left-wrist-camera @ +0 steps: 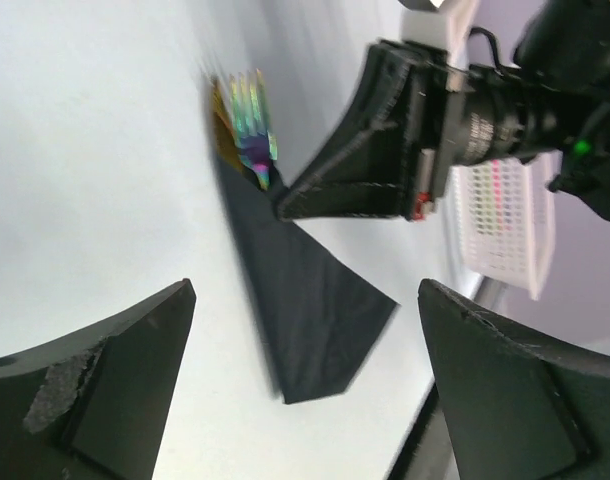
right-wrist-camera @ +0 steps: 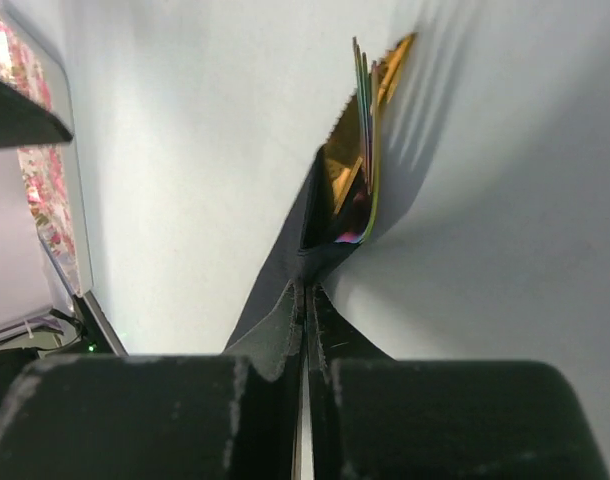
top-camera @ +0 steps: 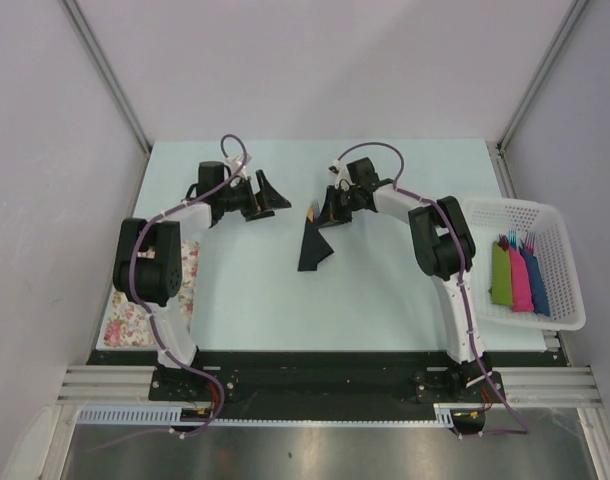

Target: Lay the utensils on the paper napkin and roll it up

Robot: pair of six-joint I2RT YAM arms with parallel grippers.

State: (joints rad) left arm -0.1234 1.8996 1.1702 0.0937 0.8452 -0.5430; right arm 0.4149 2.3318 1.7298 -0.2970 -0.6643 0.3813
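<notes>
The black paper napkin point(top-camera: 313, 245) lies folded into a narrow wedge on the pale table, with the yellow-orange utensils point(top-camera: 312, 212) poking out of its far end. My right gripper point(top-camera: 328, 212) is shut on the napkin's upper part; in the right wrist view point(right-wrist-camera: 307, 290) the jaws pinch the black paper point(right-wrist-camera: 285, 270) just below the utensil tips point(right-wrist-camera: 363, 150). My left gripper point(top-camera: 273, 194) is open and empty, to the left of the napkin. The left wrist view shows the napkin point(left-wrist-camera: 305, 300), the utensil tips point(left-wrist-camera: 243, 120) and the right gripper point(left-wrist-camera: 285, 200) between its fingers point(left-wrist-camera: 115, 380).
A white basket point(top-camera: 557, 290) at the right table edge holds green, pink and blue bundles point(top-camera: 518, 278) with fork tips. A floral pink-and-cream cloth point(top-camera: 135, 320) lies at the left edge by the left arm.
</notes>
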